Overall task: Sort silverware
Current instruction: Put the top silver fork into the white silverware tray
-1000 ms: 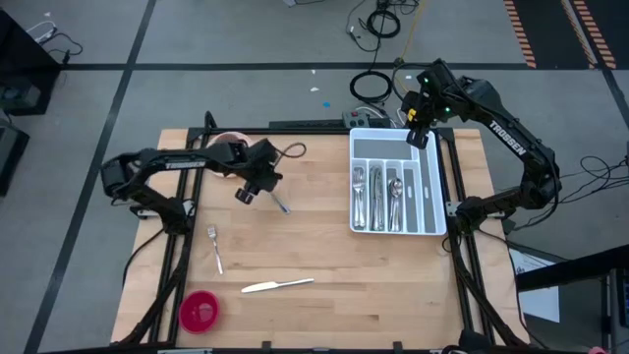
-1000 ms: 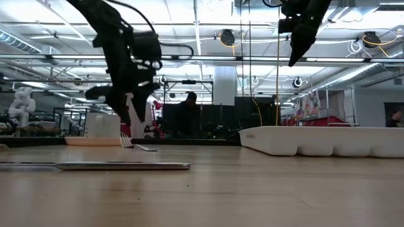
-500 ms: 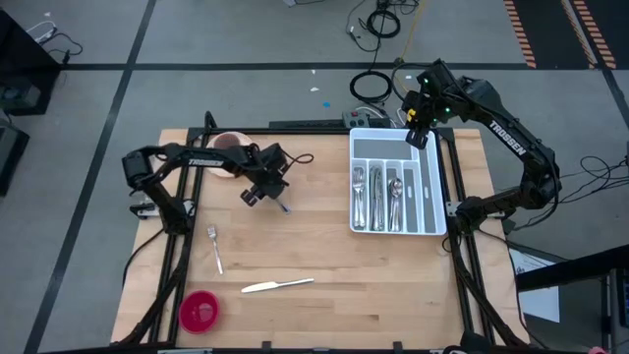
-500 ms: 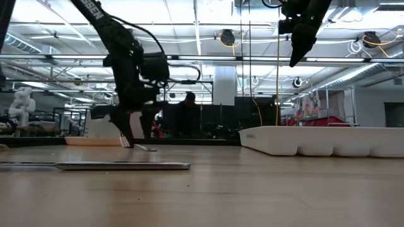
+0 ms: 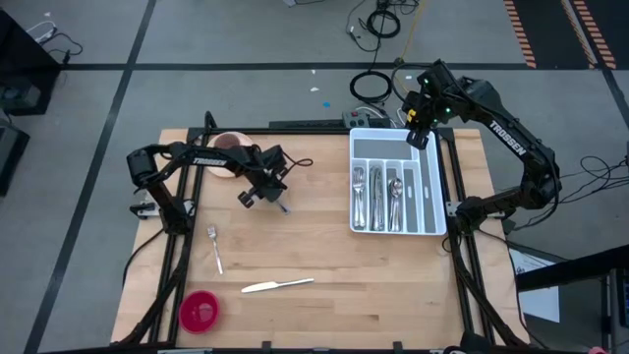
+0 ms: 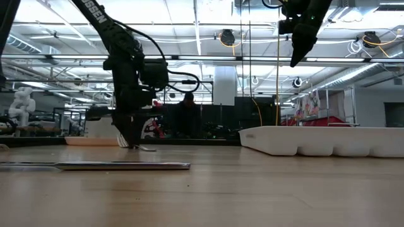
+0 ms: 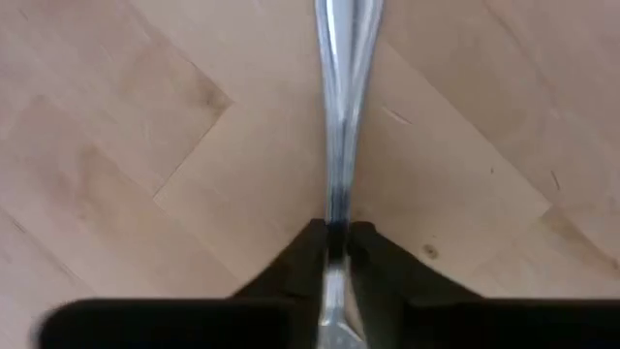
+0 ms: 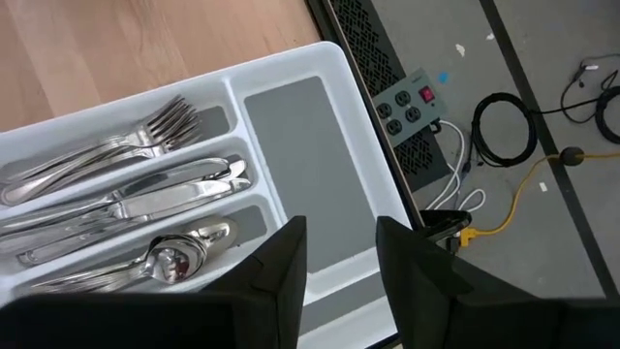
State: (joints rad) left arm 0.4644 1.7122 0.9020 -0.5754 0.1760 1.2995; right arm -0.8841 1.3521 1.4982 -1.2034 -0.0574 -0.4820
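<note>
Silverware piece (image 7: 341,116) lies flat on worktop (image 5: 314,246), long axis straight ahead of left pincer (image 7: 332,242), clamped on its handle.

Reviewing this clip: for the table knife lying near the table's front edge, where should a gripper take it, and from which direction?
Grip the table knife at its narrower handle end, toward the tray, coming straight down with fingers across its width. It lies flat and alone on the table, so a side approach would probably only push it.

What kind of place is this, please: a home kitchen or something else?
Probably a robotics lab or workshop, not a kitchen: two robot arms at a wooden table, loose cables on a grey floor, and a big hall with ceiling lights.
</note>
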